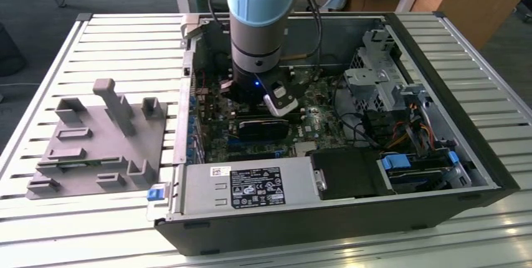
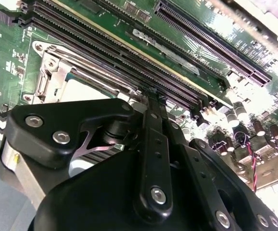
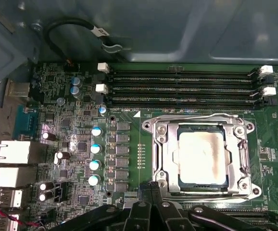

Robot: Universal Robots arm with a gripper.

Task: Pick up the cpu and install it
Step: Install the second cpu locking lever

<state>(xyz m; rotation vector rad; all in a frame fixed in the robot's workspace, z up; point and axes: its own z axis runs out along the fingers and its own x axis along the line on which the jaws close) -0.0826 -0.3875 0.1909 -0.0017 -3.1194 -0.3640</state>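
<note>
While the black gripper point(image 3: 153, 204), jaws pressed together and empty, hovers just beside it, the flat silvery square cpu point(image 3: 201, 159) sits in its socket; light, rigid, fragile underneath, best gripped at opposite edges.

One arm with one gripper point(image 1: 278, 103), one open computer case point(image 1: 465, 156) around it, one cpu point(image 3: 201, 156) in one socket point(image 3: 158, 159) just beside the gripper, four memory slots point(image 3: 182, 89) beyond, one grey fixture point(image 1: 99, 140) well apart
</note>
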